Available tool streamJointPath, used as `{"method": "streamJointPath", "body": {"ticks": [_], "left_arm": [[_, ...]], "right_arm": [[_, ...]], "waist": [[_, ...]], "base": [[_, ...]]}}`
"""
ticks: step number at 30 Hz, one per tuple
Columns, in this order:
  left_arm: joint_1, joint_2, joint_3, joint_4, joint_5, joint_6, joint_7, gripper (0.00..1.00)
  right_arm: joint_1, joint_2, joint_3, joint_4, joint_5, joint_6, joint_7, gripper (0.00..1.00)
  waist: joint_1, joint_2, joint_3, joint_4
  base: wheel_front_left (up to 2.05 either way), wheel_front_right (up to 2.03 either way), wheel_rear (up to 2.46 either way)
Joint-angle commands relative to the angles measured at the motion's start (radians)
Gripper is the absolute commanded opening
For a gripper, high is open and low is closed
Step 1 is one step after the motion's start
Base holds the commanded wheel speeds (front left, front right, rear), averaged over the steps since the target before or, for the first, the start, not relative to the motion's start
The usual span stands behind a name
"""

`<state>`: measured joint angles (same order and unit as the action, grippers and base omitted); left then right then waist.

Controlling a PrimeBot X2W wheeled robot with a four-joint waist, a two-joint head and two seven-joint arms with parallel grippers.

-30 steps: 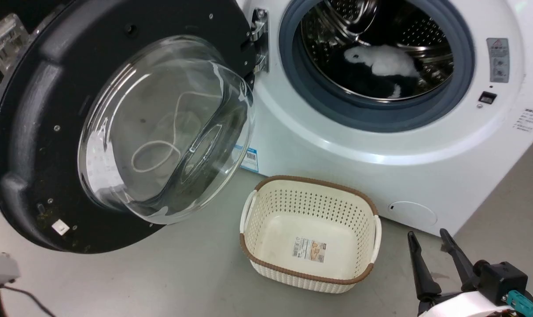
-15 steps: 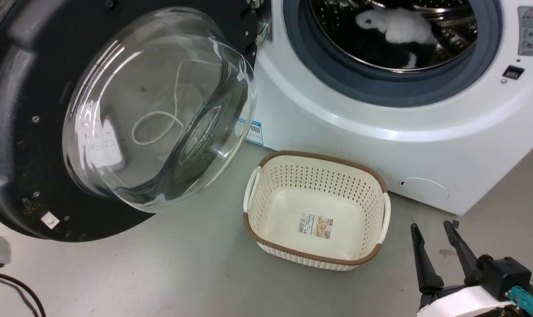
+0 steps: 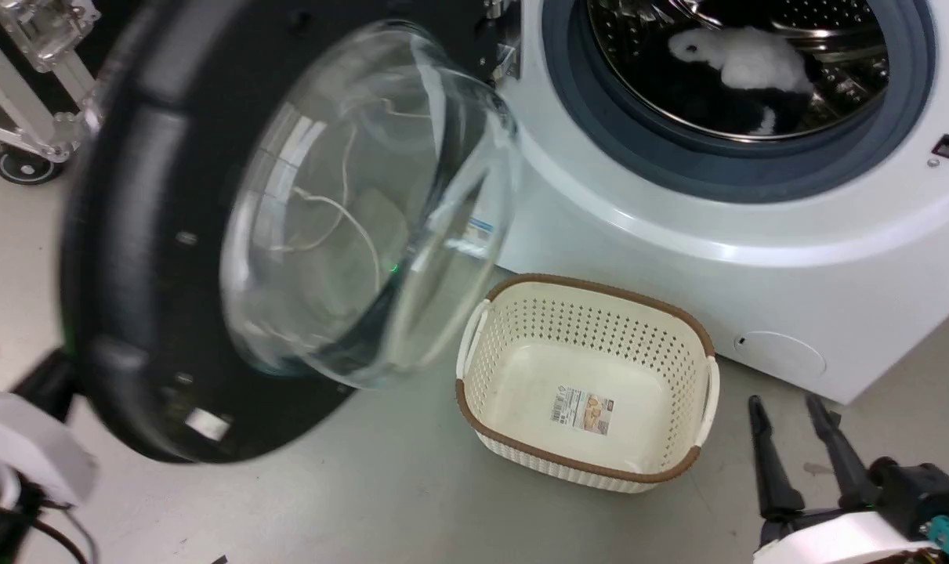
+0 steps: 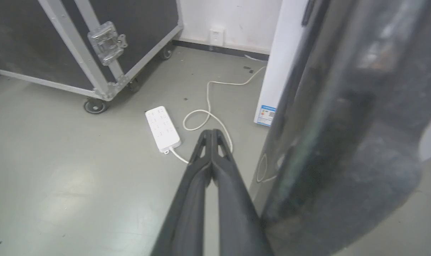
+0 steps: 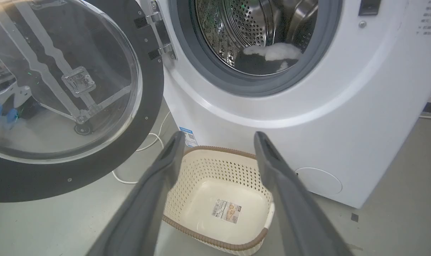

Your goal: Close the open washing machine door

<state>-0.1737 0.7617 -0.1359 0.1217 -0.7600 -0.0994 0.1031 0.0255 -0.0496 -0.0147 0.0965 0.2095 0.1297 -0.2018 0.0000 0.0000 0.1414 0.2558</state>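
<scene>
washing machine door [image 3: 121, 258] 1 | basket [image 3: 599, 283] 1 | power strip [image 4: 162, 128] 1 | hands 2: left hand [image 4: 211, 132], right hand [image 3: 784, 403]

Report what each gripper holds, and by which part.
Nothing is held. The left gripper is shut, empty, beside the washing machine door; the right gripper is open, empty.

Your right gripper [image 5: 219, 137] holds its two dark fingers [image 5: 154, 185] wide apart, framing the cream perforated plastic basket with a brown rim [image 5: 215, 167]. At the view's left you see the round, black-rimmed, glass-bowled washing machine door [image 5: 149, 106] standing open.
</scene>
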Motion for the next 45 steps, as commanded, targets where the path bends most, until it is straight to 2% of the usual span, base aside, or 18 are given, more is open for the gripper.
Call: {"method": "streamJointPath", "body": {"ticks": [1, 6, 10, 11, 17, 24, 35, 41, 45], "left_arm": [[0.002, 0.018, -0.03, -0.02, -0.025, -0.007, -0.009, 0.0], [-0.03, 0.068, -0.217, -0.141, -0.078, -0.012, -0.037, 0.0], [-0.076, 0.072, -0.353, -0.229, -0.1, -0.016, -0.052, 0.0], [-0.121, 0.063, -0.456, -0.279, -0.111, -0.019, -0.055, 0.0], [-0.229, 0.011, -0.647, -0.31, -0.15, -0.025, -0.077, 0.0], [-0.384, -0.092, -0.834, -0.213, -0.187, -0.031, -0.125, 0.0], [-0.657, -0.254, -1.039, -0.008, -0.212, -0.031, -0.185, 0.0], [-0.766, -0.331, -1.11, 0.099, -0.253, -0.031, -0.222, 0.0], [-0.798, -0.357, -1.129, 0.143, -0.283, -0.031, -0.258, 0.0]], "right_arm": [[-0.017, -0.001, -0.008, 0.004, 0.012, 0.001, -0.011, 1.0], [-0.016, -0.001, -0.04, 0.013, 0.032, 0.001, -0.021, 1.0], [-0.014, -0.001, -0.063, 0.016, 0.046, 0.001, -0.029, 1.0], [-0.012, -0.001, -0.081, 0.02, 0.057, 0.001, -0.036, 1.0], [-0.014, -0.001, -0.108, 0.026, 0.081, 0.001, -0.048, 1.0], [-0.017, -0.001, -0.122, 0.026, 0.106, 0.001, -0.06, 1.0], [-0.026, -0.001, -0.125, 0.014, 0.127, 0.001, -0.06, 1.0], [-0.027, -0.001, -0.125, 0.008, 0.134, 0.001, -0.06, 1.0], [-0.019, -0.001, -0.131, 0.013, 0.133, 0.001, -0.06, 1.0]], "waist": [[0.0, 0.0, -0.007, 0.007], [0.0, 0.0, -0.026, 0.018], [0.0, 0.0, -0.037, 0.014], [0.0, 0.0, -0.041, 0.002], [0.0, 0.0, -0.038, -0.051], [0.0, 0.0, -0.018, -0.156], [0.0, 0.0, 0.034, -0.309], [0.0, 0.0, 0.045, -0.343], [0.0, 0.0, 0.027, -0.338]], "base": [[0.0, 0.0, 0.0], [0.0, 0.0, 0.0], [0.0, 0.0, 0.0], [0.0, 0.0, 0.0], [0.0, 0.0, 0.0], [0.0, 0.0, 0.0], [0.0, 0.0, 0.0], [0.0, 0.0, 0.0], [0.0, 0.0, 0.0]]}}
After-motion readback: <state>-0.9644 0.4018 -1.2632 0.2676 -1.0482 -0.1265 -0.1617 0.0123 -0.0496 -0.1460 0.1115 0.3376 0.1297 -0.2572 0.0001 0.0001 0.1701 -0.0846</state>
